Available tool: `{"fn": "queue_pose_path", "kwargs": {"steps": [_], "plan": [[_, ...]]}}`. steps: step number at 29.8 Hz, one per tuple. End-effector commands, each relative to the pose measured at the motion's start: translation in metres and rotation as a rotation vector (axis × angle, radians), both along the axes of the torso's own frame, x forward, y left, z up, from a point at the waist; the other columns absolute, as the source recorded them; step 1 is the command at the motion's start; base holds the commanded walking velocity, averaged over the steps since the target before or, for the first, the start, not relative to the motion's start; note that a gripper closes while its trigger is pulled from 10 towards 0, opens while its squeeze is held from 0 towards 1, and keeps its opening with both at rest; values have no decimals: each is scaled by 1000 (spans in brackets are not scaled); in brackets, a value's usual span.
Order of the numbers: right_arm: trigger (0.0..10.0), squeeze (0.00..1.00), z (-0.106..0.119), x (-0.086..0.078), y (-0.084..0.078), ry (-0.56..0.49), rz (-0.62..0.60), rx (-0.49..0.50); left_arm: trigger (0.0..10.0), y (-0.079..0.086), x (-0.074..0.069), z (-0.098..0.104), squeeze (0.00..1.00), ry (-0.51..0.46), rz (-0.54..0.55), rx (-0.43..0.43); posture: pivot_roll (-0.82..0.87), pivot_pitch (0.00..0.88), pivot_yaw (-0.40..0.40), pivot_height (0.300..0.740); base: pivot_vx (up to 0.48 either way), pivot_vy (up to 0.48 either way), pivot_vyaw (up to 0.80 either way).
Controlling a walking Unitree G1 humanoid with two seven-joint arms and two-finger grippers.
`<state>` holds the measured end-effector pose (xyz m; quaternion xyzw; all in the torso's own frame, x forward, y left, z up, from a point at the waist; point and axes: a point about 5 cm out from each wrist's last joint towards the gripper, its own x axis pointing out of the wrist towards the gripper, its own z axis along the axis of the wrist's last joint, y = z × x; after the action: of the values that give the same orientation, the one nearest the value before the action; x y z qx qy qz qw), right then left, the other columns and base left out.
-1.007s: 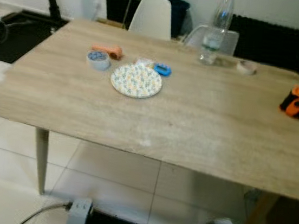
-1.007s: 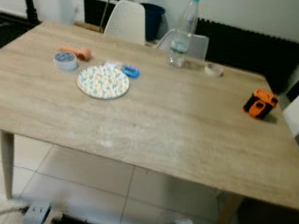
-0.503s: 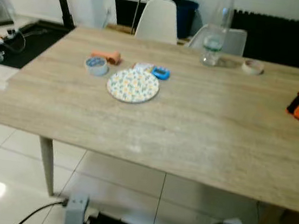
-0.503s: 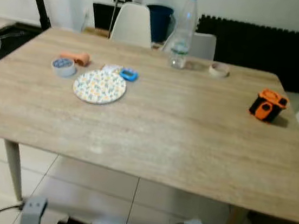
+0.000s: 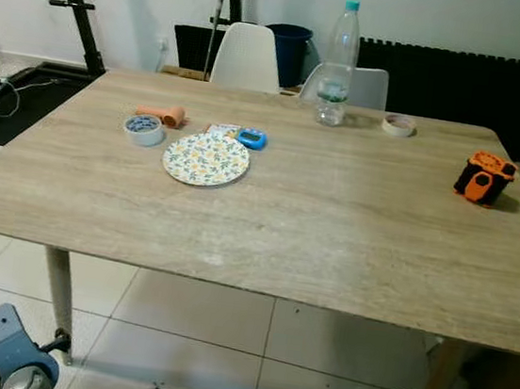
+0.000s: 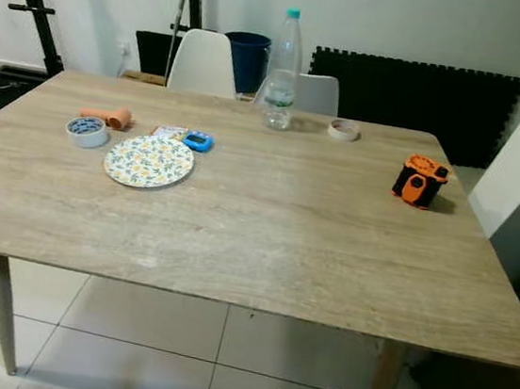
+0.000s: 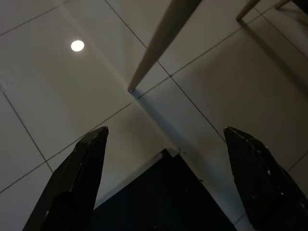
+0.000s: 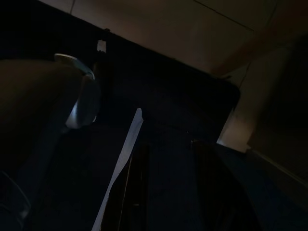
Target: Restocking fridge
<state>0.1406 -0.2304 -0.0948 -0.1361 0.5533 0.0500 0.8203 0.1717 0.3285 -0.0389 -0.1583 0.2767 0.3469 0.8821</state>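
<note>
Left gripper (image 7: 163,183) is hanging released over floor tiles; right gripper's jaw state cannot be told. The camera is now sitting higher and farther right than before. Water bottle (image 6: 282,68) is standing at the table's (image 6: 264,242) far edge; plate (image 6: 148,161) toward its far-left corner.

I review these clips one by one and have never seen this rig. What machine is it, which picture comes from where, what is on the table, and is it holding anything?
This is a robot with two arms, each ending in two long black fingers. The two wide pictures come from its head camera, looking down at a wooden table. On it lie a water bottle, a flowered plate, a roll of tape, an orange and black tool, a small blue gadget, a small round tub and an orange object. The two dark pictures come from wrist cameras. The left gripper hangs open over floor tiles beside a table leg, holding nothing. The right wrist picture is too dark to judge.
</note>
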Motion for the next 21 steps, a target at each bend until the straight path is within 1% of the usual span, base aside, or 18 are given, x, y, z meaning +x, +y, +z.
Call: {"fn": "queue_pose_path", "kwargs": {"steps": [1, 2, 3, 4, 5, 6, 7, 8, 9, 10, 11, 13, 15, 16, 17, 18, 19, 21], "plan": [[10000, 0, 0, 1, 1, -2, 1, 6, 10000, -1, -3, -2, 0, 9, 14, -13, 7, 0, -8, 740, 0, 0, 0], [10000, 0, 0, 0, 1, 0, 2, 6, 10000, 16, -9, 5, 0, -5, 127, 14, 9, 0, -8, 740, 0, 0, 0], [10000, 0, 0, 0, 1, 0, 2, 6, 10000, 16, -9, 5, 0, -5, 127, 14, 9, 0, -8, 740, 0, 0, 0], [10000, 0, -1, -2, 2, 8, 10, 7, 10000, 57, -6, 37, 0, -166, 302, 74, 29, 0, -14, 740, 0, 0, 0], [10000, 0, -2, -4, 2, 13, 16, 7, 10000, 83, -6, 63, 0, -291, 416, 115, 31, 0, -13, 740, 0, 0, 0], [10000, 0, -3, -6, 3, 18, 22, 7, 10000, 103, -3, 90, 0, -410, 476, 165, 33, 0, -13, 740, 0, 0, 0], [10000, 0, -3, -7, 3, 21, 25, 8, 10000, 116, 5, 115, 0, -514, 490, 216, 35, 8, -15, 740, 0, 0, 0], [10000, 0, -3, -7, 3, 21, 25, 8, 10000, 116, 5, 115, 0, -514, 490, 216, 35, 8, -15, 740, 0, 0, 0], [10000, 0, -3, -8, 4, 22, 26, 8, 10000, 120, 10, 128, 0, -558, 482, 245, 35, 8, -15, 740, 0, 0, 0], [10000, 0, -3, -8, 4, 22, 26, 8, 10000, 120, 10, 128, 0, -558, 482, 245, 35, 8, -15, 740, 0, 0, 0], [10000, 0, -4, -9, 4, 24, 29, 9, 10000, 125, 17, 145, 0, -620, 473, 276, 38, 15, -16, 740, 0, 0, 0], [10000, 0, -4, -9, 4, 24, 29, 9, 10000, 125, 17, 145, 0, -620, 473, 276, 38, 15, -16, 740, 0, 0, 0], [10000, 0, -5, -11, 4, 31, 34, 10, 10000, 131, 34, 180, 0, -737, 441, 337, 41, 33, -16, 740, 0, 0, 0], [10000, 0, -5, -11, 4, 31, 34, 10, 10000, 131, 34, 180, 0, -737, 441, 337, 41, 33, -16, 740, 0, 0, 0], [10000, 0, -5, -13, 5, 35, 36, 10, 10000, 129, 47, 198, 0, -819, 401, 336, 45, 37, -18, 740, 0, 0, 0], [10000, 0, -6, -14, 5, 38, 36, 10, 10000, 127, 55, 208, 0, -870, 374, 331, 47, 40, -19, 740, 0, 0, 0], [10000, 0, -6, -14, 5, 38, 36, 10, 10000, 127, 55, 208, 0, -870, 374, 331, 47, 40, -19, 740, 0, 0, 0], [10000, 0, -7, -17, 5, 47, 44, 10, 10000, 106, 90, 225, 0, -996, 188, 240, 51, 61, -18, 740, 0, 0, 0]]}}
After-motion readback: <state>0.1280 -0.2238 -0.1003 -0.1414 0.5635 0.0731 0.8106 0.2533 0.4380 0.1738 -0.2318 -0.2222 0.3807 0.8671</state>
